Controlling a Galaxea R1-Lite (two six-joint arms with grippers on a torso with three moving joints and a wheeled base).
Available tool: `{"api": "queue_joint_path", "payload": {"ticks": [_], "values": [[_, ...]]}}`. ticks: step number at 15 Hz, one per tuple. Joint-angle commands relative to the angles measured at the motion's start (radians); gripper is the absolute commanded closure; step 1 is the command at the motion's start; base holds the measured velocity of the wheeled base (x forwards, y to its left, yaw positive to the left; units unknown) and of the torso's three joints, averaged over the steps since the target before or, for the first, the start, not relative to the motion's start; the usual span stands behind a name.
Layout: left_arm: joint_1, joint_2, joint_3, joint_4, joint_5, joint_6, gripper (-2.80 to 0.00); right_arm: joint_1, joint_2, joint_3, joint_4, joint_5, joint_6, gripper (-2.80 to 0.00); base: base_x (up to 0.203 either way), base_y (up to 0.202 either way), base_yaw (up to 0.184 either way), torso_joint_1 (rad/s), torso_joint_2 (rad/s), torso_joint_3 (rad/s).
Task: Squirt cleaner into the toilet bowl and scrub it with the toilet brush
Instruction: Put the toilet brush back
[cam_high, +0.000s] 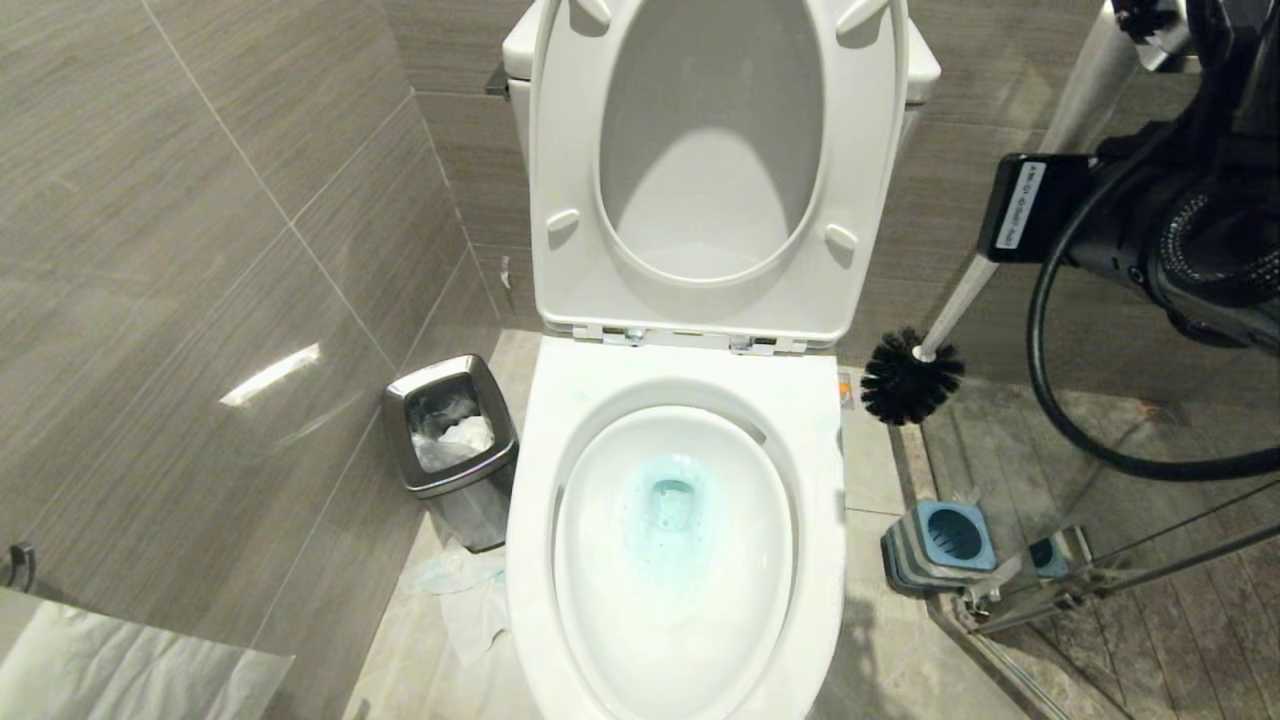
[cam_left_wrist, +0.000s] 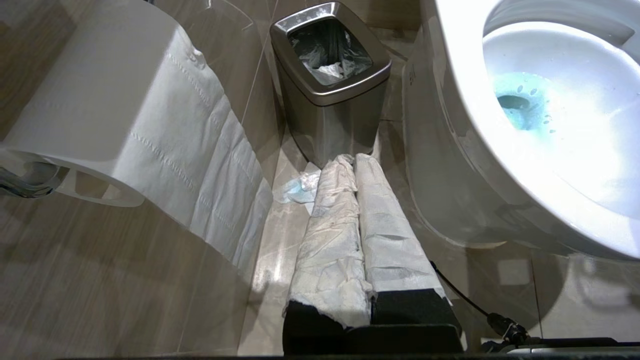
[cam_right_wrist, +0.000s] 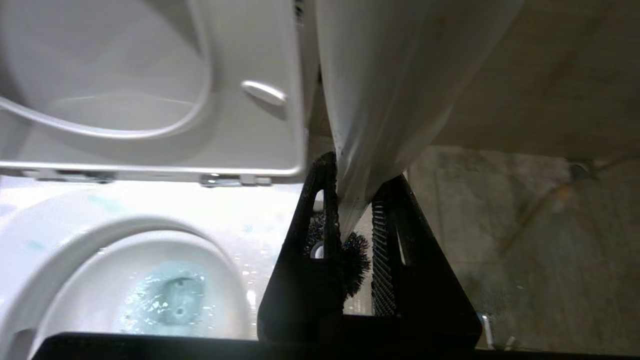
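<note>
Toilet brush (cam_high: 930, 330): white handle clamped in right gripper (cam_right_wrist: 357, 210), black head hung at 3 o'clock of toilet bowl (cam_high: 560, 440), above blue-topped holder (cam_high: 940, 545). Left gripper (cam_left_wrist: 355, 165): paper-wrapped fingers pressed together, near waste bin (cam_left_wrist: 332, 60).

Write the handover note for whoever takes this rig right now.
Right gripper: shut on the toilet brush, held in the air to the right of the toilet bowl, bristles down, above its holder on the floor.
Left gripper: shut, empty, parked low beside the waste bin.
Done: blue cleaner is in the bowl water; seat is up.
Left: return the brush to the holder.
</note>
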Motion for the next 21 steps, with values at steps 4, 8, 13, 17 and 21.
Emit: {"api": "queue_joint_path", "payload": {"ticks": [4,8,13,17,21], "values": [[0.000,0.000,0.000,0.000,0.000,0.000,0.00,-0.218,-0.050,0.135,-0.019,0.149,0.009,0.00,0.000,0.000,0.000,0.000,0.00,0.000],[0.002,0.000,0.000,0.000,0.000,0.000,0.00,-0.383,-0.059,0.331,-0.161,0.290,0.009,0.00,0.000,0.000,0.000,0.000,0.00,0.000],[0.000,0.000,0.000,0.000,0.000,0.000,0.00,-0.560,-0.073,0.558,-0.323,0.456,0.010,0.00,0.000,0.000,0.000,0.000,0.00,0.000],[0.000,0.000,0.000,0.000,0.000,0.000,0.00,-0.661,-0.048,0.618,-0.399,0.548,0.009,0.00,0.000,0.000,0.000,0.000,0.00,0.000],[0.000,0.000,0.000,0.000,0.000,0.000,0.00,-0.716,0.007,0.633,-0.468,0.612,0.009,0.00,0.000,0.000,0.000,0.000,0.00,0.000]]}}
